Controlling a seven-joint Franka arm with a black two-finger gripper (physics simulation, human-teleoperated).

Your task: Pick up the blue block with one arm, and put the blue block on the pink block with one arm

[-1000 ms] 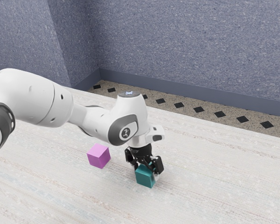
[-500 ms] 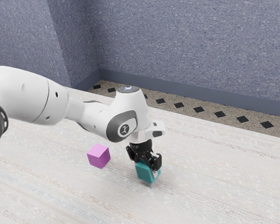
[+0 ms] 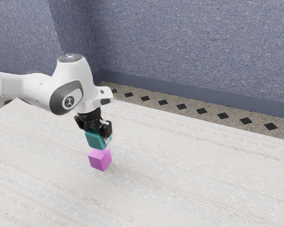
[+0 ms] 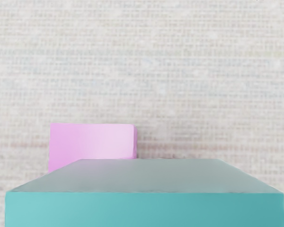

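Hanging off the table, the blue block (image 3: 95, 140) sits between the two black fingers (image 3: 105, 128) of the gripper (image 3: 97, 134). One finger presses on each of two opposite sides, so the gripper is clamped on the block. The fingers grasp its upper part, and its lower part shows below their tips. The block is teal in colour and slightly tilted in the exterior view.

Below it, but off to one side, stands the pink block (image 3: 100, 159), resting on the table (image 3: 189, 179). The blue block's underside is about a block's height above the pink block's top. The two do not touch.

In the wrist view, the blue block (image 4: 144, 194) lies close under the hand. The pink block (image 4: 91, 142) shows partly past its far edge, with the table's pale woven surface (image 4: 180, 71) around it.

The white arm (image 3: 61, 92) comes in from the exterior view's left and bends down over the blocks. Beyond the table's far edge lie a speckled floor (image 3: 217, 111) with black diamonds and a grey-blue wall (image 3: 180, 42).
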